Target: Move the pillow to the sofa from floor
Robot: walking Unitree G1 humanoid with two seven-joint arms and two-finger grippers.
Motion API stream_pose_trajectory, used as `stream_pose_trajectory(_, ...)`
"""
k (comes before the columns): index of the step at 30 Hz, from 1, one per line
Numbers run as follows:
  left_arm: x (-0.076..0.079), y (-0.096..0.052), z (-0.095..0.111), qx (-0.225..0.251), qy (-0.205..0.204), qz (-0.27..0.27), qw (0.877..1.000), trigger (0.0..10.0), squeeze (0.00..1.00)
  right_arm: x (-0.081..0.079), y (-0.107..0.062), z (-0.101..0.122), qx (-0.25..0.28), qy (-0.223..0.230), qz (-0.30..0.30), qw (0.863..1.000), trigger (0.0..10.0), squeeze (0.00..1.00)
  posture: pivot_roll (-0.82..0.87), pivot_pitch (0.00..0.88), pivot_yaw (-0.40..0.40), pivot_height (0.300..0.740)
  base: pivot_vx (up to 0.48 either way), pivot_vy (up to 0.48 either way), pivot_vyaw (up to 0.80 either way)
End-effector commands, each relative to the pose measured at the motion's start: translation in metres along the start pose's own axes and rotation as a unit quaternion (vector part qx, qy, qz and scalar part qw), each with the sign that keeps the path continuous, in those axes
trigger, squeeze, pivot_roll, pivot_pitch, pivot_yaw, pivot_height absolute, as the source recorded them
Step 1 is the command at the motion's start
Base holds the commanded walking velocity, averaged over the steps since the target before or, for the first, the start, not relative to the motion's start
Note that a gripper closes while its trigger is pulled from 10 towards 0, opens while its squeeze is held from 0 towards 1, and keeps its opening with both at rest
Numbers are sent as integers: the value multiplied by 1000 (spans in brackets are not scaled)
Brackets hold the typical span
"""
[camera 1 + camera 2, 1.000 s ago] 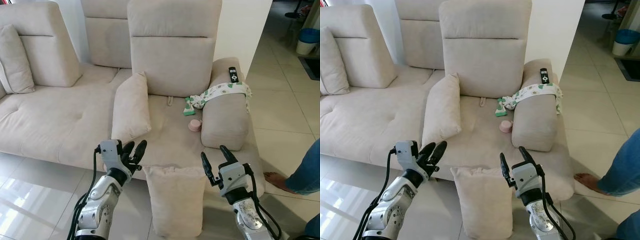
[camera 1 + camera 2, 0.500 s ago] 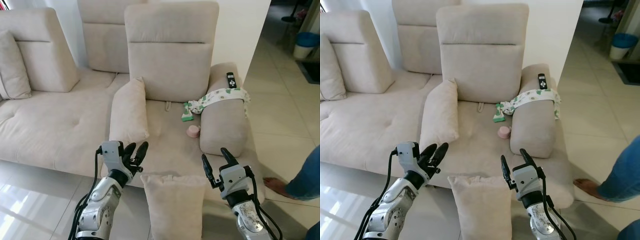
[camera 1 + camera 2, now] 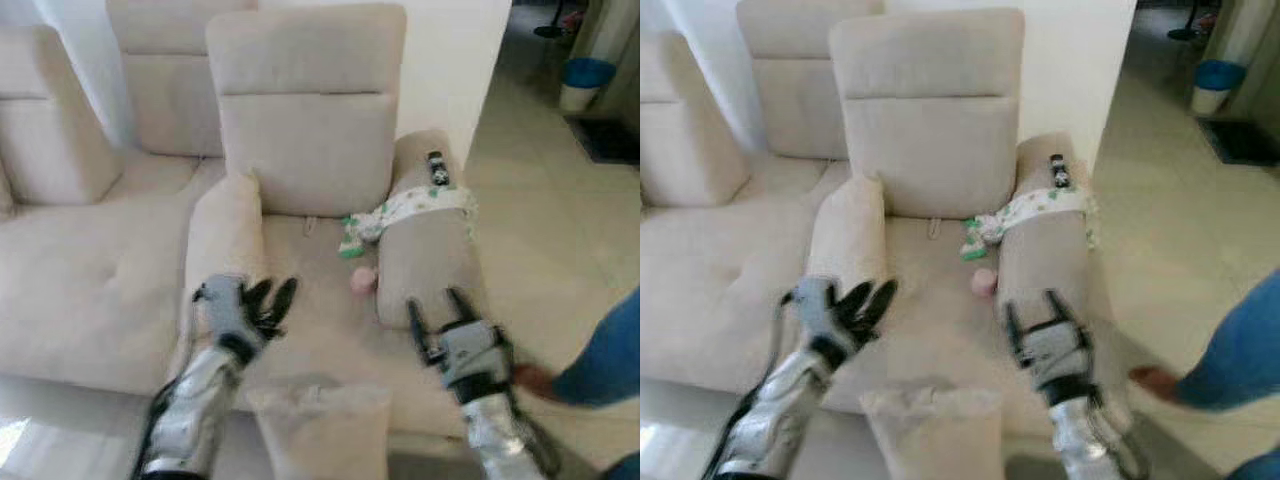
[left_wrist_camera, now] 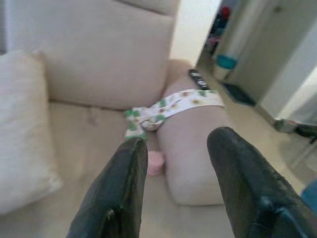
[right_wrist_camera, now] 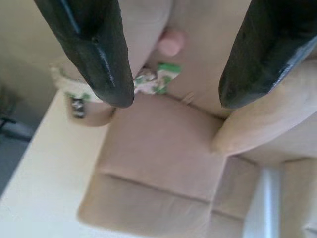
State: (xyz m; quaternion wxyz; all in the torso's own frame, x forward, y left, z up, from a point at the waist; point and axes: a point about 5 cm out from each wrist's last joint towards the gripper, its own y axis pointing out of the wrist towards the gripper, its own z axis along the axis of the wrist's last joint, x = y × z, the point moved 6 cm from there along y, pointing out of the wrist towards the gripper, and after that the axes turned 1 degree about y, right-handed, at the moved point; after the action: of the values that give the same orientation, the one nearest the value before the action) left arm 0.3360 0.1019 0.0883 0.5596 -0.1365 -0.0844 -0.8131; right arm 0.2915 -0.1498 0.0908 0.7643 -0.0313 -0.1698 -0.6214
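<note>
A beige pillow (image 3: 320, 430) stands on the floor, leaning against the front of the beige sofa (image 3: 300, 300). It sits low in the eye views, between my two arms. My left gripper (image 3: 272, 292) is raised above and to the left of the pillow, open, holding nothing. To the pillow's upper right, my right gripper (image 3: 436, 305) is also open and holds nothing. The left wrist view looks between the left fingers (image 4: 124, 188) at the sofa seat. The eye views are blurred.
A second pillow (image 3: 222, 235) stands upright on the sofa seat at the left. A padded armrest (image 3: 425, 250) carries a patterned cloth (image 3: 400, 208) and a black remote (image 3: 436, 165). A small pink object (image 3: 360, 280) lies beside it. A person's blue-clad leg (image 3: 610, 350) is at the right.
The camera has shifted and blurred, so the sofa now sits further left and the floor pillow lower in the picture. Both grippers stay raised and open.
</note>
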Motion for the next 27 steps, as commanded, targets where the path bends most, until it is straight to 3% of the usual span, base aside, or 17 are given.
stream_pose_trajectory(1,-4,-2,-4,-8,4,7,1000,10000,0,-3,-1,-3,-6,1,4,1000,10000,0,54,0,78,740,0,0,0)
stream_pose_trajectory(3,-6,-2,-4,-8,29,11,999,10000,0,-6,-1,-5,-11,9,16,1000,10000,0,53,0,79,740,0,0,0)
stream_pose_trajectory(5,-6,-2,-4,-8,29,11,999,10000,0,-6,-1,-5,-11,9,16,1000,10000,0,53,0,79,740,0,0,0)
stream_pose_trajectory(6,-7,-2,-4,-11,56,10,998,10000,0,-9,-1,-7,-16,19,25,999,10000,0,53,0,79,740,0,0,0)
stream_pose_trajectory(8,-7,-2,-4,-11,56,10,998,10000,0,-9,-1,-7,-16,19,25,999,10000,0,53,0,79,740,0,0,0)
stream_pose_trajectory(10,-4,-4,-16,-42,143,-27,988,10000,0,-23,-5,-19,-48,48,66,996,10000,0,53,0,79,735,0,0,0)
stream_pose_trajectory(13,-3,-11,-32,-80,176,-60,979,10000,0,-29,-7,-27,-67,62,84,992,10000,0,54,0,78,725,0,0,0)
stream_pose_trajectory(27,3,-20,-55,-124,191,-93,969,10000,0,-29,-8,-28,-72,70,91,991,10000,0,52,0,76,680,0,0,0)
